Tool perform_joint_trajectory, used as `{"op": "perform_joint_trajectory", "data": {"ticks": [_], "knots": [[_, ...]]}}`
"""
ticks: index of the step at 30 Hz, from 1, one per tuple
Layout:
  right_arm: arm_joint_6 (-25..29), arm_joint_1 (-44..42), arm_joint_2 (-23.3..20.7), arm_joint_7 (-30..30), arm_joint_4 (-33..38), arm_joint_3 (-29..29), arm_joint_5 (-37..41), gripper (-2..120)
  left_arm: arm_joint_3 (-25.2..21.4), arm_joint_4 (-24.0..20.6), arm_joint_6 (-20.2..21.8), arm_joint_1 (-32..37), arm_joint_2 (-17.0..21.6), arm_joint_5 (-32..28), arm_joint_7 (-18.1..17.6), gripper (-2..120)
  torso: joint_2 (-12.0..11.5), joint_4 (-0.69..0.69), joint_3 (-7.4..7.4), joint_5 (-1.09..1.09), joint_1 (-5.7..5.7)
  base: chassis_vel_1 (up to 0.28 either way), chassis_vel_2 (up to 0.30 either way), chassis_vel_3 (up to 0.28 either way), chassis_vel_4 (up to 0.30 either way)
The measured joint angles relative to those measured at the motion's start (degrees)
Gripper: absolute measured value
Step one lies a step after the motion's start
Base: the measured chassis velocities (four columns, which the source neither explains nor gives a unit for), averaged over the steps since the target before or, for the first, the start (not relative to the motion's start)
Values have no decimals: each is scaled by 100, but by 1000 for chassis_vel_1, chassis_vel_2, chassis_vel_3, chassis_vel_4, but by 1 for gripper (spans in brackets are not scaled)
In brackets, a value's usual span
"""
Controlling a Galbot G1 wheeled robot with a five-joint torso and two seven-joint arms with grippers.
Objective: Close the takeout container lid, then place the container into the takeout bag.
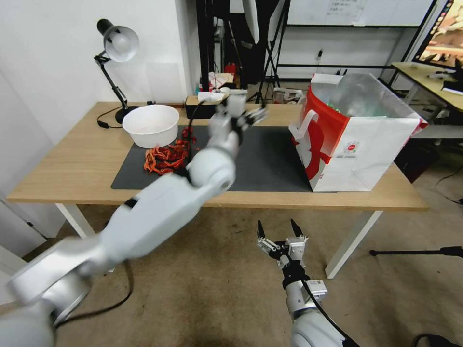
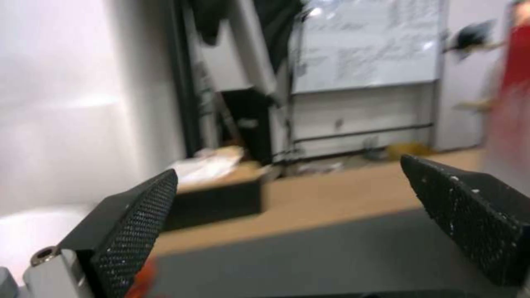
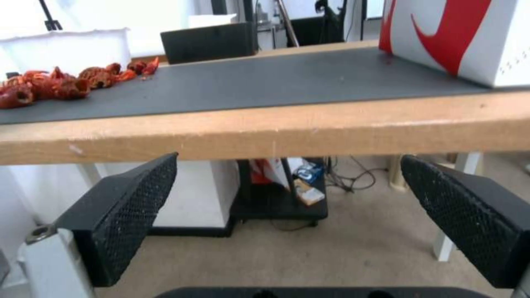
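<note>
Your takeout bag (image 1: 354, 140) stands upright on the right end of the table (image 1: 72, 168), partly on the dark mat (image 1: 270, 164). Left gripper (image 1: 251, 115) is raised over the mat, well left of the bag, jaws apart, empty. Right gripper (image 1: 279, 230) hangs below the table edge, jaws apart. Right wrist view catches the crayfish pile (image 3: 61, 85).

Takeout bag (image 1: 359, 149) — red-and-white, upright, open — on table.

R gripper (image 3: 287, 219) sat below table edge (image 3: 265, 132), fingers (image 3: 132, 215) wide apart, empty | dark mat (image 3: 276, 82) on table | takeout bag (image 3: 458, 37) at 1 o'clock, on mat | red scraps (image 3: 55, 85) at 10 o'clock w/ white bowl (image 3: 66, 49) just behind | black box (image 3: 210, 41) at 12
</note>
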Motion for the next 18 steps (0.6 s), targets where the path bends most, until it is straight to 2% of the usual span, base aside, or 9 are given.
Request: {"op": "perform_joint_trajectory", "data": {"ticks": [2, 3, 5, 6, 8, 12, 13, 14, 18], "knots": [[15, -12, 3, 111, 33, -2, -170, 100, -466, -263, -9, 602, 312, 248, 34, 100, 0, 1, -1, 0, 0, 0, 0, 0, 0], [15, -12, 3, 111, 33, -2, -170, 100, -466, -263, -9, 602, 312, 248, 34, 100, 0, 1, -1, 0, 0, 0, 0, 0, 0], [43, -16, -7, 183, 73, -3, -316, 100, -843, -487, -84, 1129, 582, 514, 183, 100, 0, 0, -1, 1, 0, 0, 0, 0, 0], [43, -16, -7, 183, 73, -3, -316, 100, -843, -487, -84, 1129, 582, 514, 183, 100, 0, 0, -1, 1, 0, 0, 0, 0, 0], [61, -10, -33, 228, 120, -5, -396, 100, -1255, -800, -126, 1717, 747, 646, 301, 100, 0, -2, -1, 3, 0, 0, 0, 0, 0], [63, 36, -62, 281, 136, -27, -444, 100, -1679, -1097, -217, 2390, 857, 738, 452, 100, 0, -1, -1, 2, 0, 0, 0, 0, 0], [63, 50, -77, 318, 141, -25, -485, 100, -1946, -1228, -359, 2877, 903, 909, 517, 100, 1, 1, -1, 3, -1, 0, 0, 0, 0], [63, 50, -77, 318, 141, -25, -485, 100, -1946, -1228, -359, 2877, 903, 909, 517, 100, 1, 1, -1, 3, -1, 0, 0, 0, 0], [85, 45, -89, 325, 171, -9, -506, 100, -2557, -1450, -658, 4019, 865, 1365, 611, 100, 0, -1, 0, 2, 0, 0, 0, 0, 0]]}}
